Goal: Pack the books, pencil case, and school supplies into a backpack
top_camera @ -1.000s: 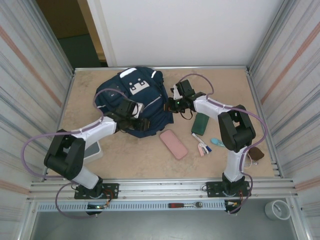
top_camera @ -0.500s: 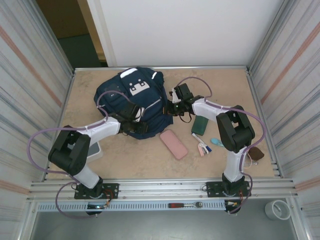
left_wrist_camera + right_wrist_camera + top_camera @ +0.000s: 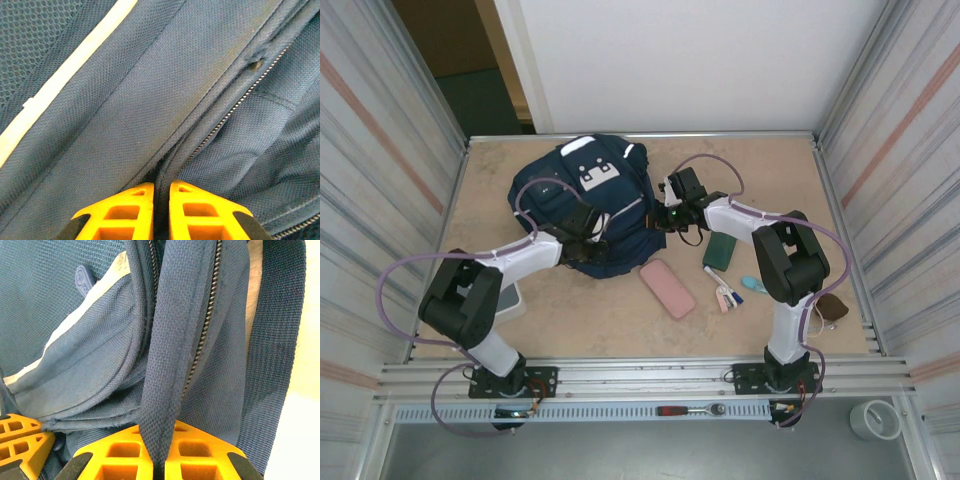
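Both grippers pinch the large navy-blue fabric backpack (image 3: 560, 195), which lies on the far left-centre part of the beige table (image 3: 770, 180).

The backpack is soft and rumpled, of fine woven cloth, with white patches (image 3: 592, 172), a thin white stripe (image 3: 65, 75) and a zipper (image 3: 225, 117) with small teeth. The left gripper (image 3: 160, 186) has its orange fingers pressed almost together on a folded seam beside the zipper. The right gripper (image 3: 159, 435) is closed on a fold of cloth (image 3: 167, 340) at the backpack's right edge.

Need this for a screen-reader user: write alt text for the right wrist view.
The orange right claw is shut on a navy fabric fold of the backpack. A zipper runs beside it, and pale table shows at the right edge.
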